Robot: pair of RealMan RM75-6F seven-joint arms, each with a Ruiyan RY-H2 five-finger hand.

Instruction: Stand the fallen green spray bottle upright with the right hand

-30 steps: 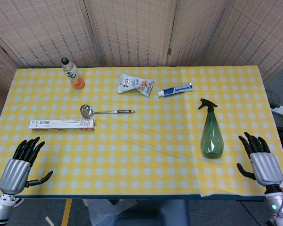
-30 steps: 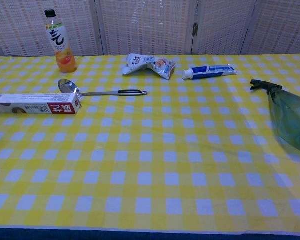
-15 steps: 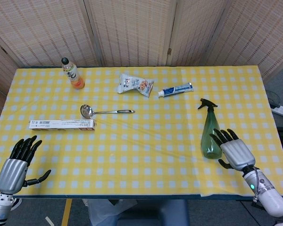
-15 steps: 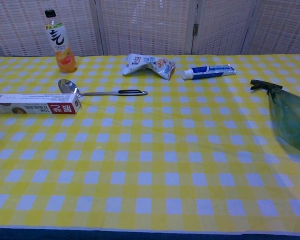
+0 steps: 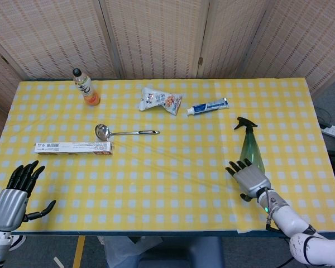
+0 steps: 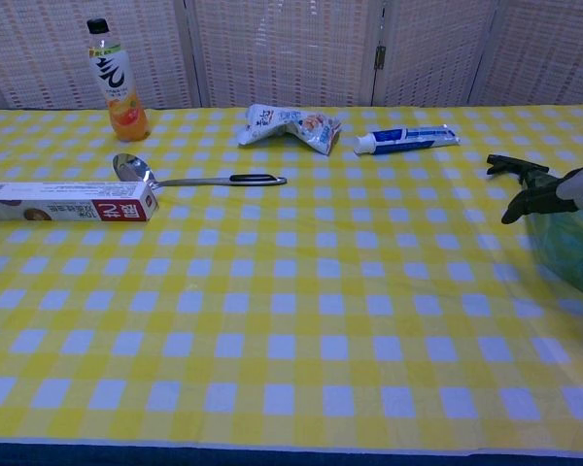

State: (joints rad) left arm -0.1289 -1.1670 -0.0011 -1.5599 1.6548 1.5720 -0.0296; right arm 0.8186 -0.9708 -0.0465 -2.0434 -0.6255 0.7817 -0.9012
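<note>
The green spray bottle (image 5: 250, 148) lies on its side on the yellow checked tablecloth at the right, its black nozzle (image 5: 244, 122) pointing to the far side. My right hand (image 5: 247, 180) hovers over the bottle's wide base with fingers spread, hiding that end; no grip shows. In the chest view the bottle (image 6: 564, 249) lies at the right edge, and the right hand (image 6: 571, 187) comes in above it, dark fingertips (image 6: 523, 203) near the neck. My left hand (image 5: 11, 196) stays off the table's near left corner, fingers apart, holding nothing.
An orange drink bottle (image 5: 87, 89) stands at the back left. A snack packet (image 5: 159, 100) and a toothpaste tube (image 5: 207, 106) lie at the back middle. A ladle (image 5: 123, 132) and a long box (image 5: 73, 147) lie left of centre.
My right hand has moved from the table's right front edge leftward over the bottle's base. The left hand has hardly moved. The bottle has not moved.
</note>
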